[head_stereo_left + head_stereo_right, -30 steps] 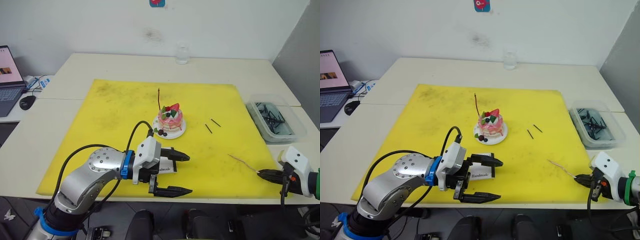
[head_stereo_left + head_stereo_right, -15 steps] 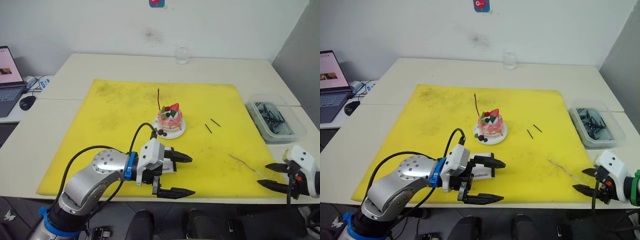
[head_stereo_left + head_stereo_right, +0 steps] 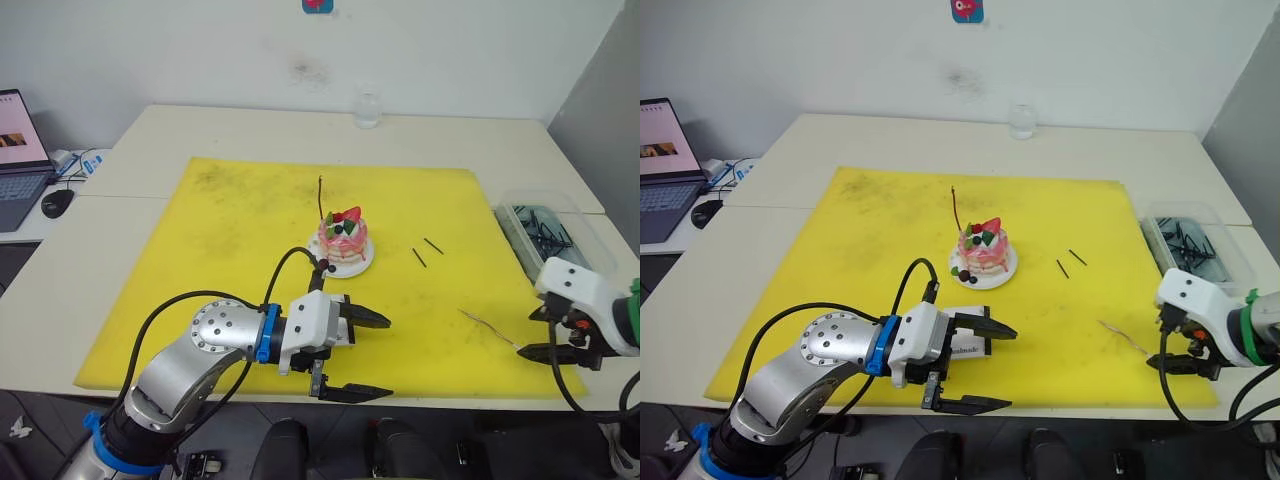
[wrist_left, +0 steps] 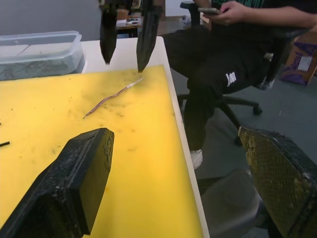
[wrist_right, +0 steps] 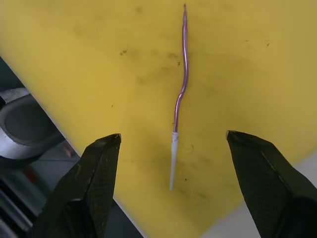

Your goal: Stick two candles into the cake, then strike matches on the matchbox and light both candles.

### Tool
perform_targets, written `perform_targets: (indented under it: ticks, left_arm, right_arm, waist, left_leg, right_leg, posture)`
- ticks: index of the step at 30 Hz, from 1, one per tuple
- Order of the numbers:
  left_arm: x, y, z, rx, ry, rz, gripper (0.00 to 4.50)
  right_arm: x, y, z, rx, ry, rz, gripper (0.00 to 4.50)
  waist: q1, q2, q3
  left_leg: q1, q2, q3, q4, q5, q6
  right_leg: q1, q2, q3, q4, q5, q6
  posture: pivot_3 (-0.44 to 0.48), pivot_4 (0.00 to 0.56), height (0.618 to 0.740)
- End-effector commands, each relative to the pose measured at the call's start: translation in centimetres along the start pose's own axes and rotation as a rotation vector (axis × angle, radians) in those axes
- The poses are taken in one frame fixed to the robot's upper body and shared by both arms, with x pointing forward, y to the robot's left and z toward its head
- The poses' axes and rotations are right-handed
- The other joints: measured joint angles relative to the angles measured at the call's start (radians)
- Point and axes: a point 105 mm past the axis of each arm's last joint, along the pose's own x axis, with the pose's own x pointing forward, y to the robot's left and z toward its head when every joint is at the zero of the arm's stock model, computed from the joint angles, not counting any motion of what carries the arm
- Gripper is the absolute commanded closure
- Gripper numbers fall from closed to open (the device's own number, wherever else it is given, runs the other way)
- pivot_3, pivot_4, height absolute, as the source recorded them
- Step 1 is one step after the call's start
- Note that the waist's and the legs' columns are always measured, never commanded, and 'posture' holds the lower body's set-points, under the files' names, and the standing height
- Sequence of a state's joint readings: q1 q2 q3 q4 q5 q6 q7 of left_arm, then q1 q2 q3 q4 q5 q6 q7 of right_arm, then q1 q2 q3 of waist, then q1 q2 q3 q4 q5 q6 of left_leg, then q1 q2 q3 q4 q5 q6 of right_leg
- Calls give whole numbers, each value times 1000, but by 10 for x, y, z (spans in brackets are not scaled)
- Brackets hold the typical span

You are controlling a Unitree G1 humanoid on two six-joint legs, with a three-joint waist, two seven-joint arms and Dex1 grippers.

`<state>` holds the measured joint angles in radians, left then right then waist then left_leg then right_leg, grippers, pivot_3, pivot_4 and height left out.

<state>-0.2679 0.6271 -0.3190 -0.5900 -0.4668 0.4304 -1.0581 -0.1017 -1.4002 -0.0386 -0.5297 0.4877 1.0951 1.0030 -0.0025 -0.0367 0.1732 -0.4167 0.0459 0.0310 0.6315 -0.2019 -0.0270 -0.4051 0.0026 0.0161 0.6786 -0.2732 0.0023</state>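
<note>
One candle (image 3: 320, 196) already stands in the cake (image 3: 343, 237). Your right end effector (image 5: 171, 144), fingers spread, hovers over the second candle (image 5: 179, 94) lying at the yellow mat's (image 3: 240, 240) near-right corner; lower and pinch it. Your left end effector (image 3: 368, 355) is spread too, nothing between its fingers.

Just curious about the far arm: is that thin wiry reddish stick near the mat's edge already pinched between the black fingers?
No, the thin reddish candle lies flat on the yellow mat, between the spread fingers of the right gripper, touching neither.

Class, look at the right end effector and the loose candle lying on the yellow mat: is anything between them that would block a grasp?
Nothing visible does. The right end effector hangs open over the candle, whose pale end lies between its fingers on the bare yellow mat.
</note>
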Motion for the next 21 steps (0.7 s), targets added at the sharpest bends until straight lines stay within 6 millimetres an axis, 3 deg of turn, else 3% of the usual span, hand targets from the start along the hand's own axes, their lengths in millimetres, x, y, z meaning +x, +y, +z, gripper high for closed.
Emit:
perform_targets:
  ticks: [1, 9, 21]
  left_arm:
    - [6, -8, 18, 16, -71, -21, 0]
    - [16, -14, 26, 16, -99, -47, 0]
    - [25, -14, 19, 15, -96, -39, 0]
  right_arm:
    - [9, -7, -2, -24, 40, -11, 966]
    - [17, -11, -4, -29, 73, 16, 966]
    - [20, -8, -2, -58, 80, 17, 966]
  waist:
    - [-1, 0, 0]
    - [-1, 0, 0]
    - [-1, 1, 0]
  left_leg:
    - [0, 0, 0, 0, 0, 0]
    - [1, 0, 0, 0, 0, 0]
    - [1, 0, 0, 0, 0, 0]
  right_leg:
    - [0, 0, 0, 0, 0, 0]
    - [0, 1, 0, 2, 0, 0]
    - [0, 1, 0, 2, 0, 0]
  posture:
    - [0, 150, 740]
    - [0, 150, 740]
    - [0, 150, 740]
